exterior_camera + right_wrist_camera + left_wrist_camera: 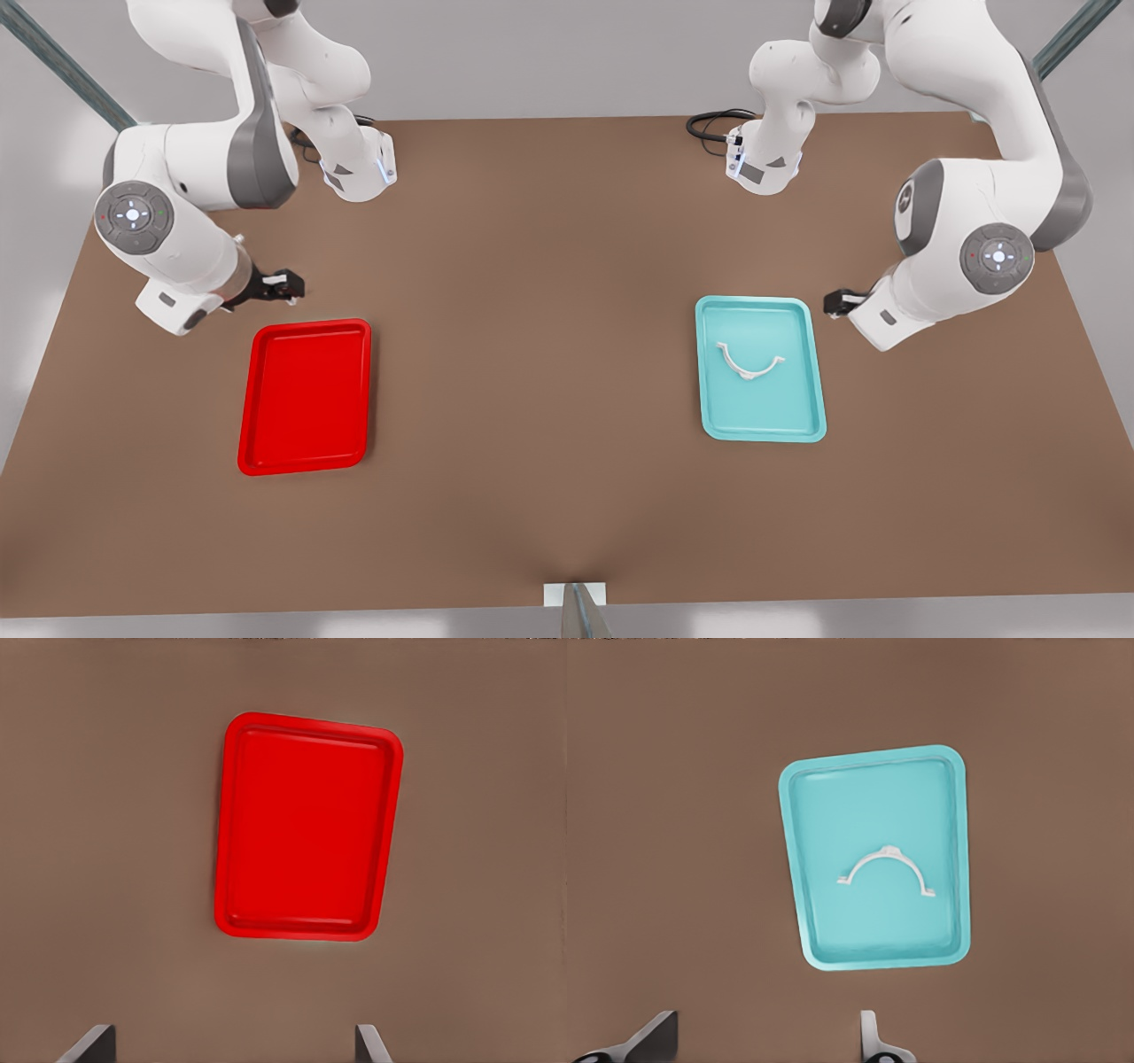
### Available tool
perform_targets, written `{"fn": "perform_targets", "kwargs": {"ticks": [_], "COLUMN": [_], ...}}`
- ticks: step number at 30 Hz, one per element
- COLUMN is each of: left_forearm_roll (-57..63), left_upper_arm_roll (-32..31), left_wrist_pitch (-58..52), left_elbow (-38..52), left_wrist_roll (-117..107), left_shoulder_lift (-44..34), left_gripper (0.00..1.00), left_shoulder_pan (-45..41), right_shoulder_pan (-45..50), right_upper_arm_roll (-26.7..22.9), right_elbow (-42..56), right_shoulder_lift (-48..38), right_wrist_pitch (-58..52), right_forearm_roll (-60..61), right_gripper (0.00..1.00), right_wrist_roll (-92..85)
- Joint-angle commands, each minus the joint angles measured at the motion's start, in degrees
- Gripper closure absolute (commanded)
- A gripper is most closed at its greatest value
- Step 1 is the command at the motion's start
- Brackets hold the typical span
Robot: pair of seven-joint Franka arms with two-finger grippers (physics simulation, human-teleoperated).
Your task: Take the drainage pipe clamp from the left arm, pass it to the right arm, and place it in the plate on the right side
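The white arched drainage pipe clamp (750,361) (886,873) lies flat inside the teal tray (714,390) (824,904) on the front view's right. My left gripper (837,303) (766,1041) hovers just beyond that tray's far corner, open and holding nothing. On the front view's left sits a red tray (306,394) (306,824) with nothing in it. My right gripper (283,285) (230,1047) hangs above the table just behind the red tray, open, with nothing between its fingers.
Both arm bases (359,173) (762,164) stand at the back of the brown table (549,354), with black cables (709,124) beside both. A metal post (580,611) stands at the front edge. Bare tabletop lies between the two trays.
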Motion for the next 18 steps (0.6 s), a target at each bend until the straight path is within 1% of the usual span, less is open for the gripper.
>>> {"fn": "perform_targets", "kwargs": {"ticks": [1, 3, 4, 6, 7, 8, 10, 11, 13, 14, 15, 16, 18], "left_forearm_roll": [-2.2, -2.4, -2.5, -5.6, -5.7, -5.8, -5.8, -5.9, -5.8, -5.8, -5.8, -5.9, -5.9], "left_upper_arm_roll": [0.1, 0.1, 0.1, 0.1, 0.1, 0.0, 0.0, 0.0, -0.2, -0.1, -0.2, -0.1, -0.1], "left_wrist_pitch": [3.4, 2.7, 3.1, 9.6, 12.9, 14.8, 20.9, 24.5, 30.3, 33.9, 35.7, 36.5, 43.6], "left_elbow": [-0.1, -0.1, -0.1, -1.0, -2.9, -2.9, -5.2, -7.3, -15.0, -18.1, -20.0, -20.8, -25.4], "left_wrist_roll": [1.8, 1.8, 1.8, 4.7, 6.6, 6.2, 7.4, 11.6, 37.0, 43.9, 45.6, 52.3, 55.8], "left_shoulder_lift": [0.0, 0.0, 2.1, 7.7, 9.5, 11.0, 13.3, 14.2, 14.7, 15.0, 15.0, 15.2, 15.2], "left_gripper": [0.0, 0.0, 0.0, 0.0, 0.0, 0.0, 0.0, 0.0, 0.0, 0.0, 0.0, 0.0, 0.0], "left_shoulder_pan": [-0.1, -0.1, -0.1, -1.7, -3.0, -3.2, -3.0, -3.0, -3.0, -2.9, -3.0, -2.9, -1.9], "right_shoulder_pan": [0.4, 0.7, 1.0, 1.0, 1.2, 0.7, 0.5, 0.5, 0.5, 1.1, 0.0, -1.5, -1.2], "right_upper_arm_roll": [-0.3, -0.5, -0.5, -0.4, -0.3, -0.3, -0.4, -0.5, -0.6, -0.5, -0.6, -0.5, -0.5], "right_elbow": [-0.2, 1.9, 1.6, 2.2, 2.6, 1.9, 2.2, 2.1, 2.6, 2.6, 2.3, 3.0, 3.6], "right_shoulder_lift": [0.0, 2.3, 3.9, 4.3, 4.4, 4.1, 5.0, 5.2, 6.5, 6.7, 6.7, 8.0, 8.7], "right_wrist_pitch": [2.5, 2.0, 0.9, 2.1, 2.2, 1.2, 2.8, 2.9, 4.1, 4.2, 4.2, 4.3, 4.4], "right_forearm_roll": [-0.1, -0.5, -0.4, -0.7, -0.3, 1.5, 1.3, 1.2, -1.0, -3.0, -2.8, -2.9, -3.0], "right_gripper": [0.0, 0.0, 0.0, 0.0, 0.0, 0.0, 0.0, 0.0, 0.0, 0.0, 0.0, 0.0, 0.0], "right_wrist_roll": [-2.8, -3.5, -3.3, -3.0, -2.5, -2.3, -2.5, -2.5, -3.2, -3.2, -3.4, -3.6, -3.6]}}
